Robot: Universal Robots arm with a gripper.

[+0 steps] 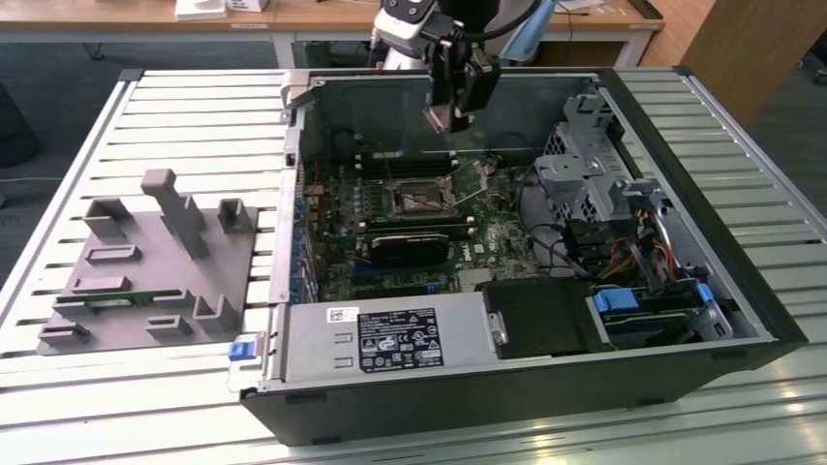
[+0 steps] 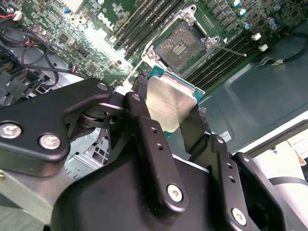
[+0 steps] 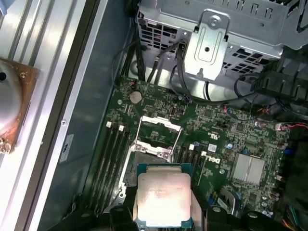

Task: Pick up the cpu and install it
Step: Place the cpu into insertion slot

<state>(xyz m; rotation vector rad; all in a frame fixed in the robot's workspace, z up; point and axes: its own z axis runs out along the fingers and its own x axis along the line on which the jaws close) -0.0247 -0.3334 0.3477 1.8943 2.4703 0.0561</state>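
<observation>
An open computer case (image 1: 756, 300) lies on its side on a slatted metal table (image 1: 194, 107) — inside, a green motherboard (image 1: 387, 271) with its dark socket (image 1: 423, 197) open. On the exterior view's left, a grey tray (image 1: 149, 271) holds a green memory stick (image 1: 123, 299).

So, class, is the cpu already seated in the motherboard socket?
No, in the second wrist view the fingers hold the cpu clear of the open, empty socket.

exterior view overlooks case (image 1: 517, 402); both wrist views closely share socket (image 2: 185, 45) (image 3: 153, 140)
</observation>
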